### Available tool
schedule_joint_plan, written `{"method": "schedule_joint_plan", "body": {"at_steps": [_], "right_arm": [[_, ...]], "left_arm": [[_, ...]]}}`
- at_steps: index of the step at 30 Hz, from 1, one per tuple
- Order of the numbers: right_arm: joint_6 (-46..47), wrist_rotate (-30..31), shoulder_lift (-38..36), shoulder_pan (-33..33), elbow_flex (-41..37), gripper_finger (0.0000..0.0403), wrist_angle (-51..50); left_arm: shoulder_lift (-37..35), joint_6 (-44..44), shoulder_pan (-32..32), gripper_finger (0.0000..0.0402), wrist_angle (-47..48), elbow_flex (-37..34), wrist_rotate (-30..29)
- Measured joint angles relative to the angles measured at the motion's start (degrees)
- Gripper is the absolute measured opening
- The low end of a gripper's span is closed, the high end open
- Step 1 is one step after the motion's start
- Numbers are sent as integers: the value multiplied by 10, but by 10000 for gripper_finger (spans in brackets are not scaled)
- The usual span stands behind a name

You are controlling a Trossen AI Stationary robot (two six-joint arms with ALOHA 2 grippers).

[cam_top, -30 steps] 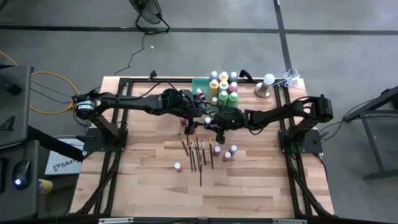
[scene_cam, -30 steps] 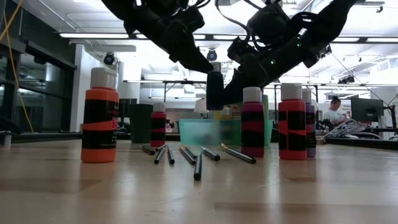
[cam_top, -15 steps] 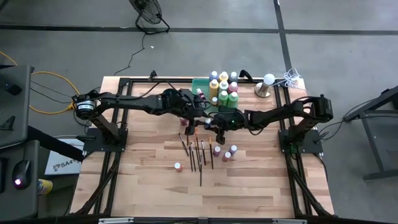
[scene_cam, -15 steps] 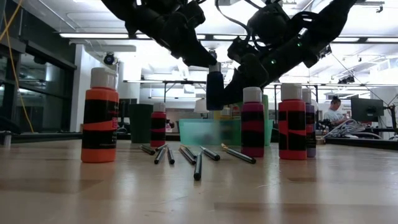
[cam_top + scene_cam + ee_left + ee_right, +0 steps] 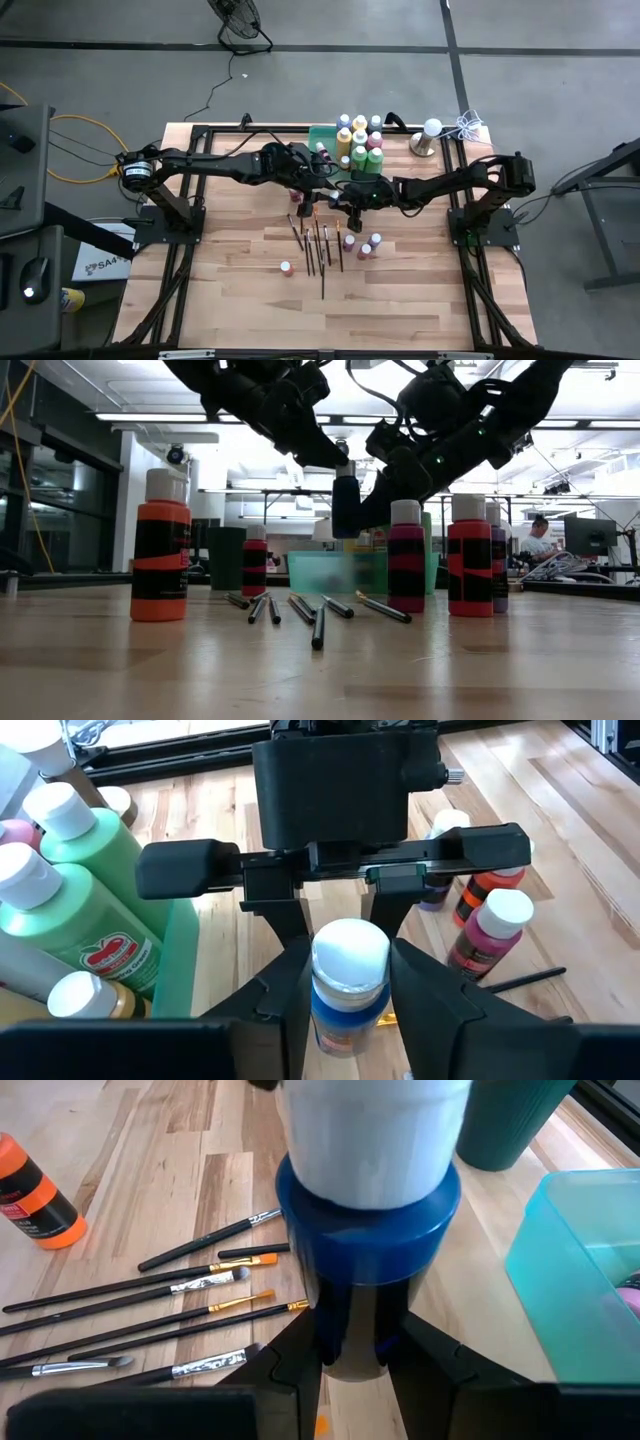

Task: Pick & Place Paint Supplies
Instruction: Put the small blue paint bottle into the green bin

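A: Where do we see the blue paint bottle (image 5: pixel 345 506)?
B: Above mid-table, in front of the green tray (image 5: pixel 325 135). Our right claw (image 5: pixel 355 1342) clamps its body; our left claw (image 5: pixel 345 982) brackets its cap.

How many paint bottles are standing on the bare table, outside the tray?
5: orange bottle alone near the front; red behind the brushes; magenta, red-orange, purple clustered together. More may be hidden.

Only front strip of table (image 5: pixel 400 310) open. Paintbrushes (image 5: pixel 318 240) and scattered bottles (image 5: pixel 365 245) clutter centre; tray (image 5: pixel 322 134) blocks rear.
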State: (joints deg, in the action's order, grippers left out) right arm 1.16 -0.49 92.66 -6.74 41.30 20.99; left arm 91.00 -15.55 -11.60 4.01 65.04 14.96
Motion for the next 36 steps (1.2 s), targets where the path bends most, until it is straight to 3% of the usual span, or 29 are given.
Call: {"method": "schedule_joint_plan", "body": {"at_steps": [4, 13, 19, 27, 36], "right_arm": [[0, 0, 0, 0, 0, 92, 1], [1, 2, 0, 0, 0, 92, 4], [1, -4, 0, 0, 0, 92, 18], [1, -12, 0, 0, 0, 92, 29], [-1, -10, 0, 0, 0, 92, 28]], "left_arm": [[0, 4, 0, 136, 0, 0, 0], [0, 8, 0, 262, 1, 0, 0], [4, 9, 0, 277, -9, 0, -13], [12, 12, 0, 257, -10, 0, -18], [12, 13, 0, 123, -14, 0, -18]]}}
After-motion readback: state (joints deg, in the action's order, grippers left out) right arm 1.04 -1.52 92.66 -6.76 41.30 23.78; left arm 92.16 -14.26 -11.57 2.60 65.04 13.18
